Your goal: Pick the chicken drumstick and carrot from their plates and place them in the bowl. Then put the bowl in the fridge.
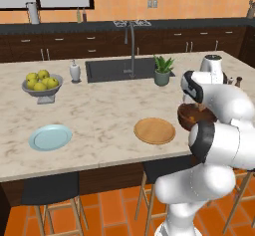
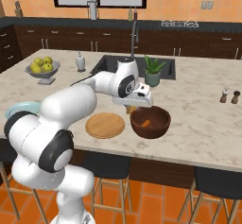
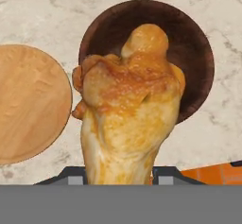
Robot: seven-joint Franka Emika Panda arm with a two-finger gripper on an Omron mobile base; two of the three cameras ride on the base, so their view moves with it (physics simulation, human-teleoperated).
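Two plates lie on the marble counter in the left base view: the pale blue plate [image 1: 50,137] at lower left, the tan wooden plate [image 1: 155,130] at centre. In the right base view, my gripper [image 2: 133,106] pinches the chicken drumstick [image 3: 127,109] just above the dark brown bowl [image 2: 150,122], right of centre. An orange carrot [image 2: 147,122] lies inside the bowl

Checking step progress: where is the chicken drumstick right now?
The chicken drumstick is clamped in the hand, above the near-left rim of the dark wooden bowl, right of the tan plate.
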